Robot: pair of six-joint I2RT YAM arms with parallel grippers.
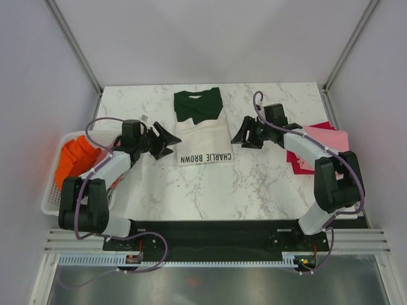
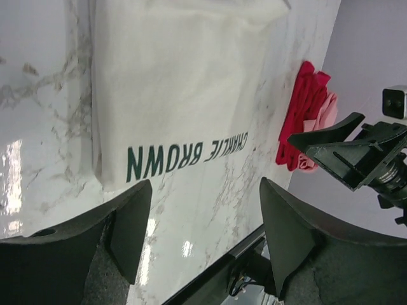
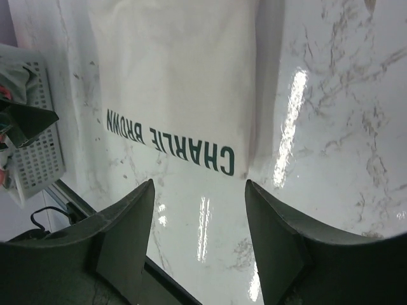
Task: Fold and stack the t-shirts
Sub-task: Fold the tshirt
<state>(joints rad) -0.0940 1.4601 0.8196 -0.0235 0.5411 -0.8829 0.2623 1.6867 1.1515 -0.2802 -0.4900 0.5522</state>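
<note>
Top external view shows the cream t-shirt (image 1: 202, 136) lying flat at the middle of the bench (image 1: 254, 184). It is folded into a narrow upright panel, with the dark green part at the far end and the green lettering (image 1: 205, 157) along the near hem. Your left claw (image 1: 166, 141) sits just off its left edge and your right claw (image 1: 240, 135) just off its right edge. Both are spread wide and pinching nothing; the wrist views show bare marble between each pair of fingers and the cloth ahead of them.

Expect this shirt to be light, limp and layered. It will not hold its shape if you lift it from one point: the free side will sag and the fold may fall open. The polished bench looks slick, so the stack will probably slide rather than bunch if you push it sideways.

Take hold at the near corners by the lettering, one claw to each corner. Come in low so the lower finger slips under every layer, not just the top one. Pinching only the upper ply would likely peel the fold apart. Lift both corners together and keep them level as you carry the hem toward the green end.

An orange t-shirt (image 1: 76, 159) waits in the white basket (image 1: 54, 190) on the left. A pink t-shirt (image 1: 327, 136) and a crimson t-shirt (image 1: 297, 166) lie overlapping at the bench's right edge, well apart from the cream one.
</note>
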